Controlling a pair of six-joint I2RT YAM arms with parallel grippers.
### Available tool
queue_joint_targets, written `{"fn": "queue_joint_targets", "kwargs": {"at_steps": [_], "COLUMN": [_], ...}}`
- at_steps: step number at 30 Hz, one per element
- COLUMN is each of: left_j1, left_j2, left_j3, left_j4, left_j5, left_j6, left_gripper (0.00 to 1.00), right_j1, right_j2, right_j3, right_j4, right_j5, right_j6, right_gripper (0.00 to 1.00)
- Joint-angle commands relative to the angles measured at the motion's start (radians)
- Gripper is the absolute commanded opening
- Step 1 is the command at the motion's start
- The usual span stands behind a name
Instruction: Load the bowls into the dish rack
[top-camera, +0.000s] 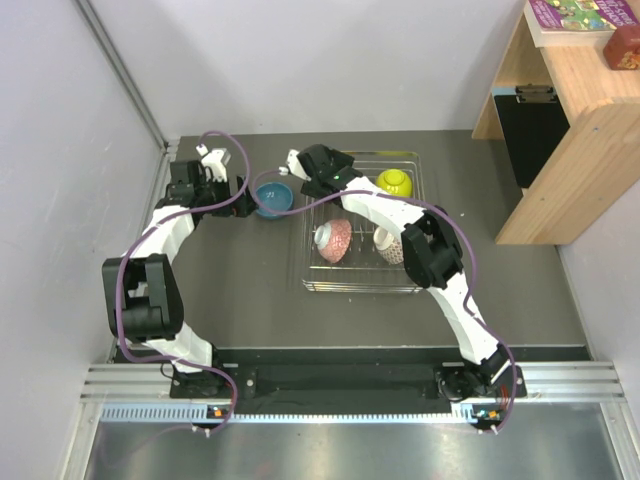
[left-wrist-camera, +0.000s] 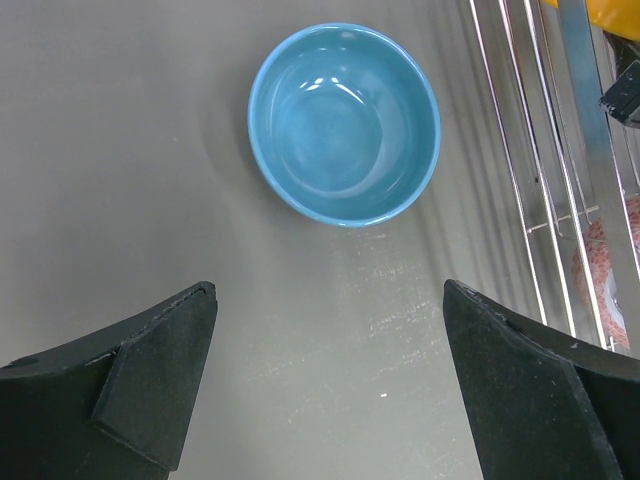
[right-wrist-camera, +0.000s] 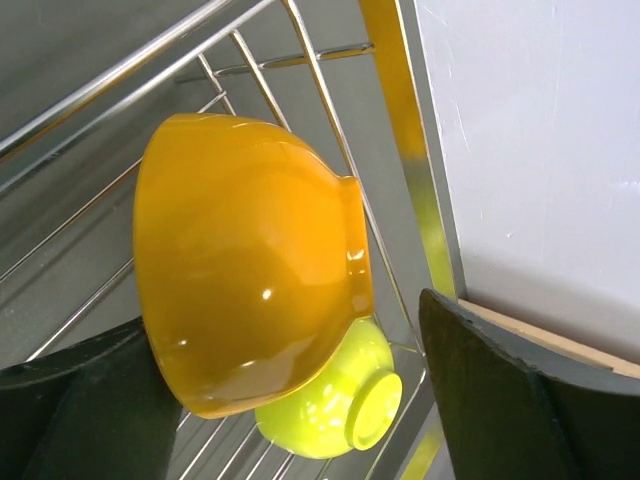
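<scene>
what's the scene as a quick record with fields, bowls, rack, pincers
blue bowl: upright on table, left of dish rack
in rack: lime-yellow bowl, orange bowl, pinkish-red patterned bowl, brownish-grey patterned bowl
left pincer: open, above table near blue bowl
right pincer: open around orange bowl
left to load: blue bowl

Tabletop (top-camera: 250, 290): dark grey, matt, evenly lit, bounded at rear and left by plain pale walls (top-camera: 300, 60). Shelf unit (top-camera: 570, 130): light wood, standing at right, carrying a purple book (top-camera: 575, 15) and a dark red box (top-camera: 625, 45). Aluminium rail (top-camera: 340, 385): along the near table edge.
</scene>
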Motion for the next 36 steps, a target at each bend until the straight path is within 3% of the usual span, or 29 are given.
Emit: {"fn": "queue_joint_targets", "kwargs": {"at_steps": [1, 4, 11, 27, 32, 36], "left_j1": [0.008, 0.01, 0.011, 0.011, 0.013, 0.013], "left_j2": [-0.039, -0.037, -0.042, -0.04, -0.043, -0.042], "left_j3": [-0.005, -0.005, -0.002, -0.002, -0.003, -0.003], "left_j4": [0.052, 0.051, 0.049, 0.045, 0.045, 0.046], "left_j5": [0.027, 0.027, 0.032, 0.039, 0.041, 0.044], "left_j6": [-0.012, -0.011, -0.014, -0.012, -0.014, -0.014], "left_gripper": [0.99, 0.99, 0.99, 0.99, 0.99, 0.99], "right_j1": [0.012, 0.014, 0.008, -0.028, -0.045, -0.055], "right_j2": [-0.014, -0.034, -0.015, -0.057, -0.07, -0.103], "right_j3": [0.02, 0.025, 0.094, 0.114, 0.105, 0.053], "right_j4": [-0.049, -0.092, -0.257, -0.394, -0.366, -0.252], "right_j5": [-0.024, -0.051, -0.168, -0.334, -0.309, -0.26], "right_j6": [-0.004, -0.004, 0.012, 0.037, 0.064, 0.069], "right_gripper": [0.91, 1.0, 1.0, 0.99, 0.99, 1.0]}}
